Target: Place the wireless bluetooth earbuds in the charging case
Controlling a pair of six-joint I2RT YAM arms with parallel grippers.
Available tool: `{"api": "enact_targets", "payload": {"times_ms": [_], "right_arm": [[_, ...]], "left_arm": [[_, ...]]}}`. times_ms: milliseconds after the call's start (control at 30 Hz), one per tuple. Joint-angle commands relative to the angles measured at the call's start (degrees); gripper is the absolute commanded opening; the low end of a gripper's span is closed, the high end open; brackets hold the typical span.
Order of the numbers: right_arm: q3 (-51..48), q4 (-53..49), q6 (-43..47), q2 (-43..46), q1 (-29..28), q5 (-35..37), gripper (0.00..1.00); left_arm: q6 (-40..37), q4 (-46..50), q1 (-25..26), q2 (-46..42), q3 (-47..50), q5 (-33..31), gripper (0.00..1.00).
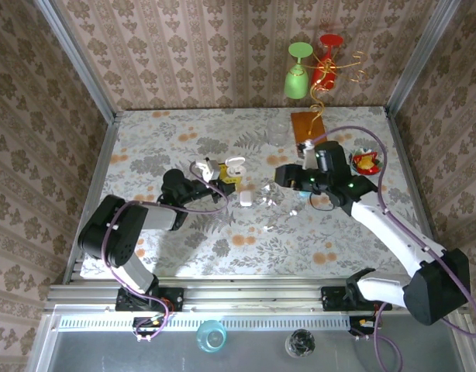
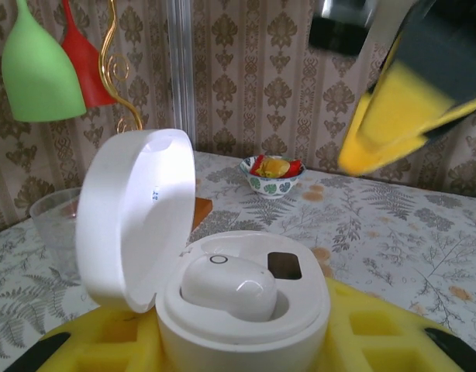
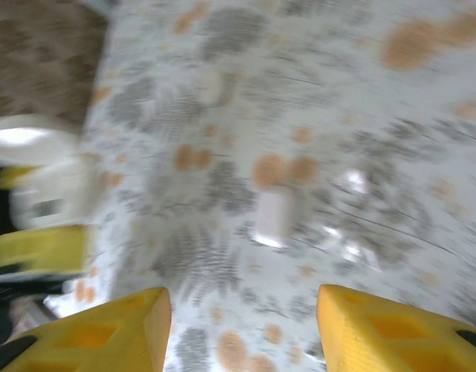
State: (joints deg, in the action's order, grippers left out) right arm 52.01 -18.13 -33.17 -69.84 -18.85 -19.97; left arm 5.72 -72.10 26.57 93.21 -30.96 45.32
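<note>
White next: clamps the half-filled case (image 2: 133,217) between left gripper (image 2: 238,345) jaws, spreads empty right gripper (image 3: 242,325) jaws, likely needs closing around earbud (image 3: 273,217) ahead.

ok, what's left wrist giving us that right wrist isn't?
Left wrist adds: one earbud seated in the open case, the second slot empty, and a bowl behind. Right wrist adds: a loose white piece on the table, blurred, likely a small box, ahead of the open right gripper. Both: the case, clamped in the left gripper.
</note>
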Motion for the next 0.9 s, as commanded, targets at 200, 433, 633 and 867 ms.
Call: {"api": "enact_targets", "payload": {"times_ms": [200,433,633,867], "right_arm": [[-8.87,-0.63,-9.66,-7.0,1.67,0.7,0.55],[-11.21,1.36,-9.32,-12.28,0.74,3.13,0.55],[-9.55,2.67,-9.11,-16.32,-0.66,4.46,0.56],[-8.77,5.36,-8.42,-19.49,-0.84,7.43,0.55]], "left_arm": [[-0.33,-2.06,-0.07,-2.6,0.99,-0.6,0.26],[-0.27,-2.08,-0.05,-2.73,0.73,-0.49,0.26],[-0.09,-2.02,0.24,-2.74,0.73,-0.33,0.26],[0.14,-2.0,0.56,-2.62,0.73,-0.06,0.26]]}}
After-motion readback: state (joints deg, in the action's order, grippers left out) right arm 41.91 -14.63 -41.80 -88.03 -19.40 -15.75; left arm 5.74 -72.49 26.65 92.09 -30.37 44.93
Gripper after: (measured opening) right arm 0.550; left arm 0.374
